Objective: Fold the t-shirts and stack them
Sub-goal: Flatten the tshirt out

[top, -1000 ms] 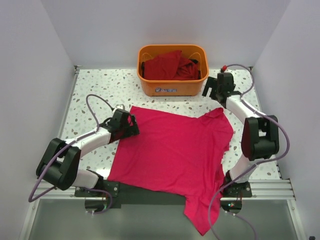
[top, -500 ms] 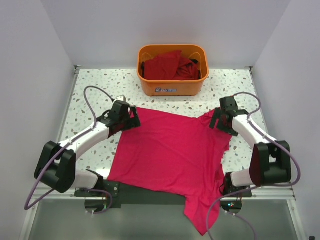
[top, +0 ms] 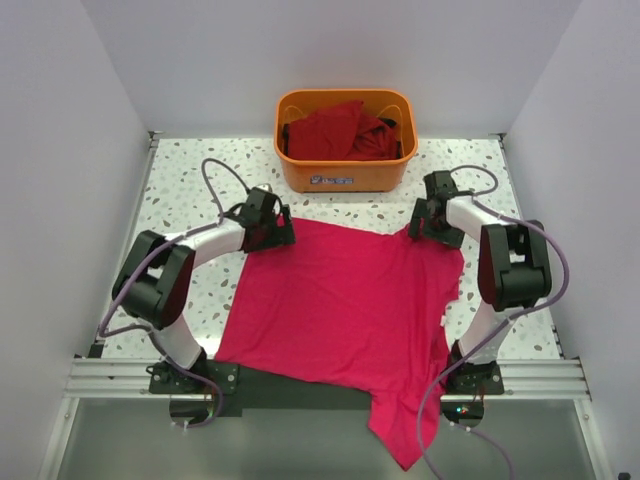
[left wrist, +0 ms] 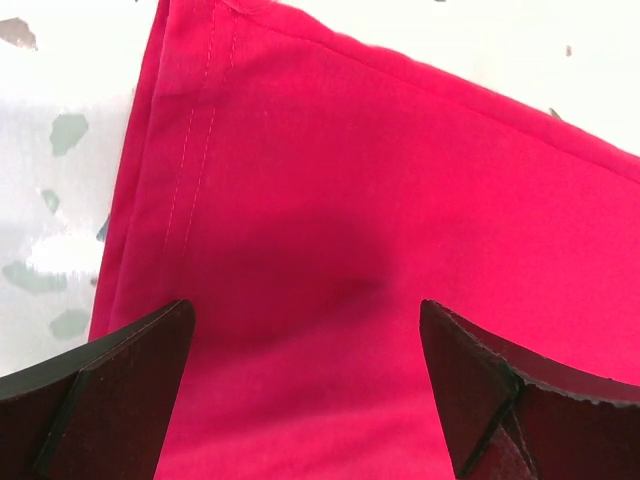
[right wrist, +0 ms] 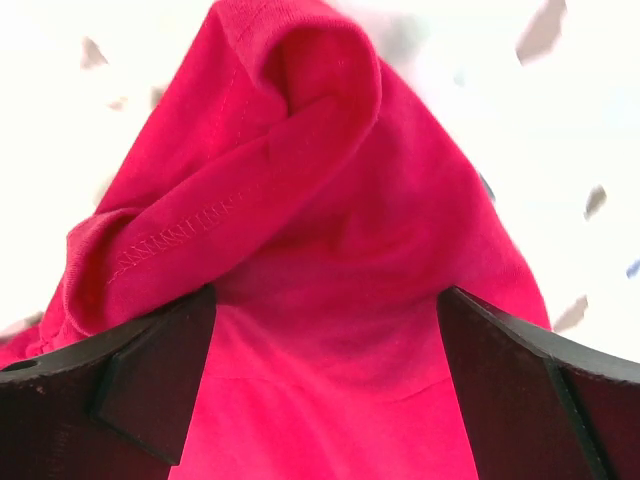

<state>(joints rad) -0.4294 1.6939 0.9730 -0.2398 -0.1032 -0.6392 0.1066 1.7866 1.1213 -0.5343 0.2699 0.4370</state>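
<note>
A bright pinkish-crimson t-shirt lies spread on the speckled table, one part hanging over the near edge. My left gripper hovers over its far left corner, open, with the hemmed cloth under and between the fingers. At the far right corner sits my right gripper, also open, its fingers straddling a bunched, rolled fold of the shirt. Darker red t-shirts lie heaped in the basket.
The orange plastic basket stands at the back centre, just beyond both grippers. White walls close in the table on the left, right and back. The shirt's lower part drapes over the metal rail at the front.
The left gripper moved slightly inward and toward the back at the shirt's far left corner. The right arm swung from beside the basket down to the right corner. Both stayed open.
</note>
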